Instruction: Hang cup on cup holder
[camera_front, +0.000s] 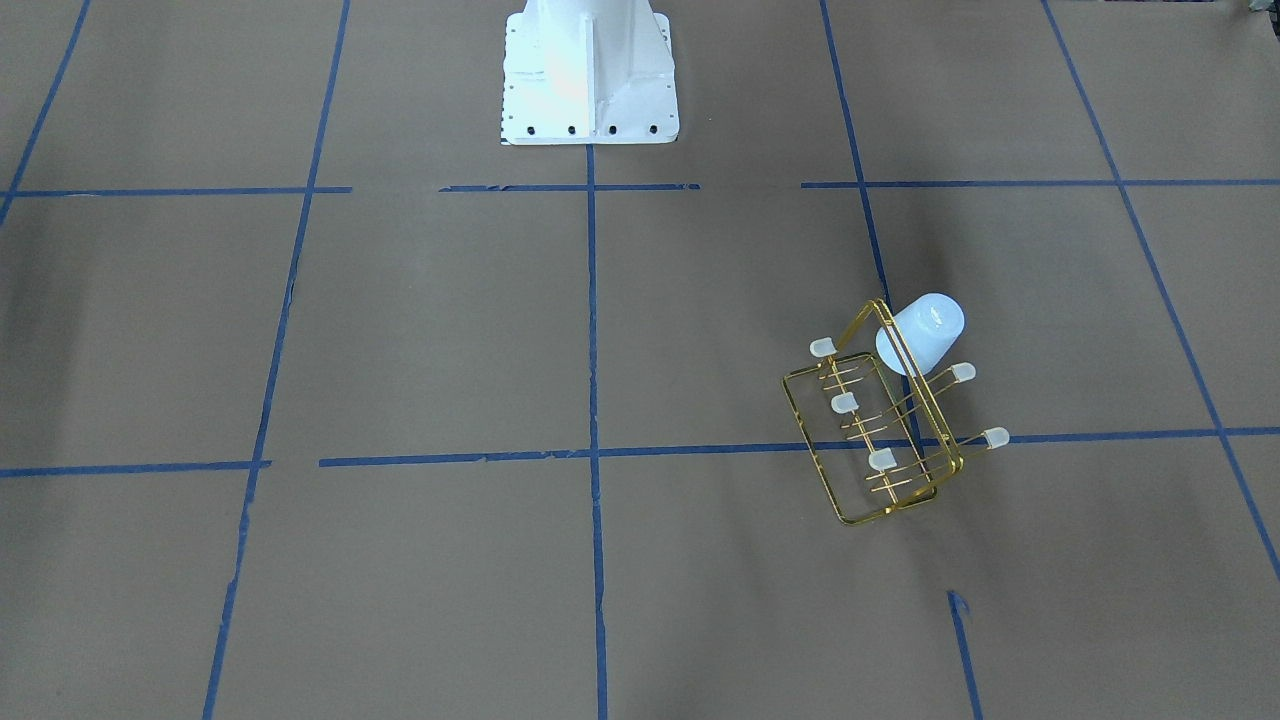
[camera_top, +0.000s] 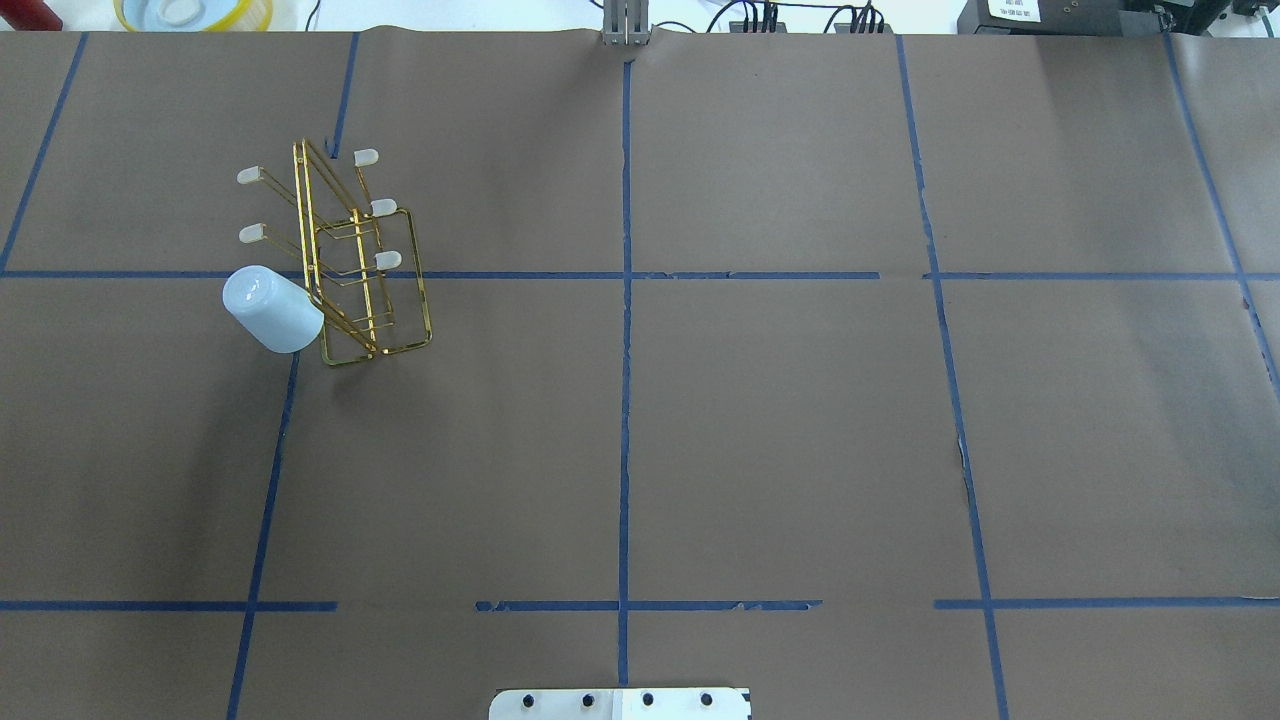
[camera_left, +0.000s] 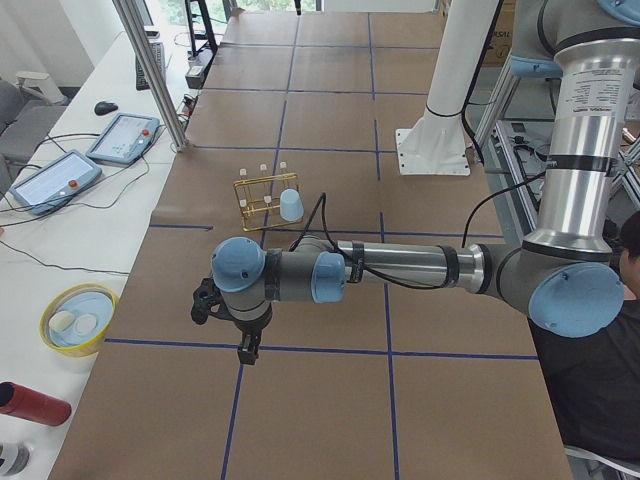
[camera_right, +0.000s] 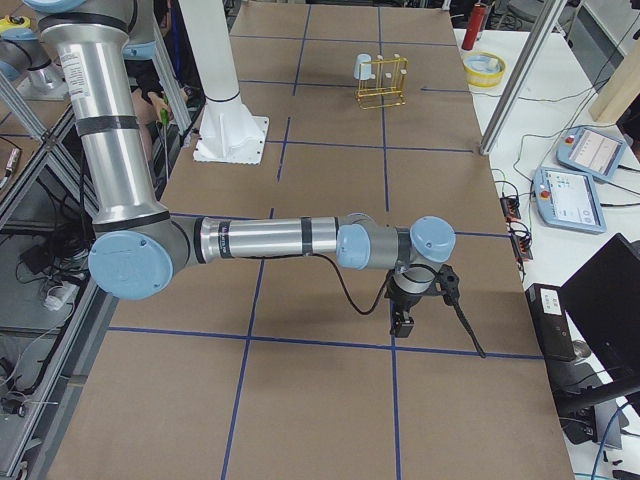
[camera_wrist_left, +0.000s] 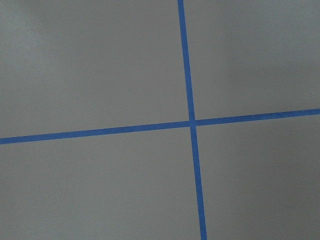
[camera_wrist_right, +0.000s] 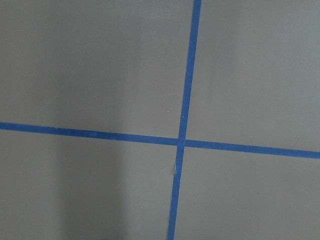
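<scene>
The pale blue cup (camera_top: 272, 309) sits mouth-down and tilted over an outer prong of the gold wire cup holder (camera_top: 365, 265), on the table's left half. From across the table the cup (camera_front: 922, 333) rests against the cup holder (camera_front: 880, 430) at its top rail. Both arms are far from it. The left gripper (camera_left: 245, 350) hangs over the table's near end in the left side view, and the right gripper (camera_right: 402, 322) likewise in the right side view. I cannot tell whether either is open or shut. The wrist views show only brown paper and blue tape.
The white robot base (camera_front: 588, 75) stands at the table's middle edge. A yellow-rimmed bowl (camera_left: 78, 318), a red cylinder (camera_left: 30, 403) and two control tablets (camera_left: 120, 135) lie beside the table. A person (camera_left: 600, 380) sits near the left arm's base.
</scene>
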